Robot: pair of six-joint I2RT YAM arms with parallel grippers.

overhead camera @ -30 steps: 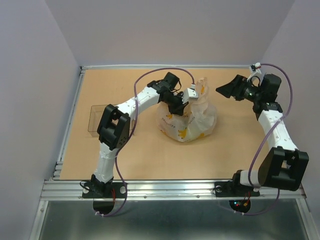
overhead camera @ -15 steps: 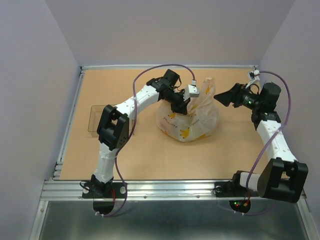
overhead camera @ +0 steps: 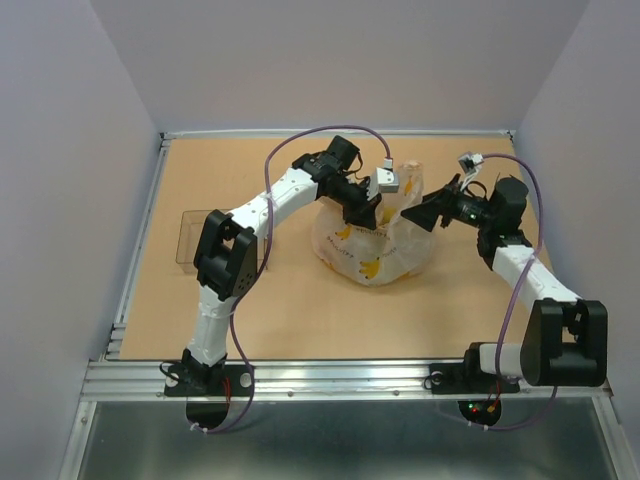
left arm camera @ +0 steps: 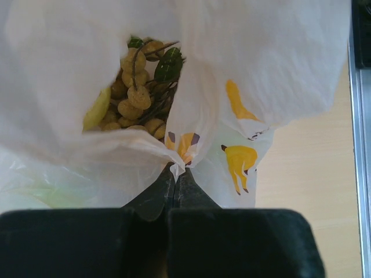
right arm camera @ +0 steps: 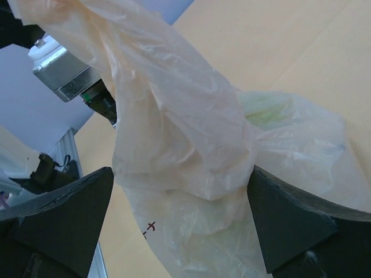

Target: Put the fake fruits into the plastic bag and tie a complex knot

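The plastic bag [overhead camera: 375, 245], whitish with yellow banana prints, sits mid-table with its top pulled up. The fake fruits [left arm camera: 136, 95], small tan-yellow round pieces with green leaves, lie inside it, seen through the bag's mouth in the left wrist view. My left gripper [overhead camera: 368, 208] is shut on a fold of the bag's rim [left arm camera: 181, 155]. My right gripper [overhead camera: 420, 210] is open, its jaws spread on both sides of the bag's upright gathered flap [right arm camera: 174, 133]. In the right wrist view both dark fingers [right arm camera: 64, 214] flank the plastic, apparently just touching it.
A clear rigid rectangular tray [overhead camera: 190, 237] lies at the left beside the left arm. The left wrist camera block [right arm camera: 61, 72] is close behind the flap. Raised table edges run along the left and back sides.
My right gripper has swung left from the far right side up to the bag, and its open jaws now straddle the raised flap. The left gripper has kept its hold, shifting slightly.
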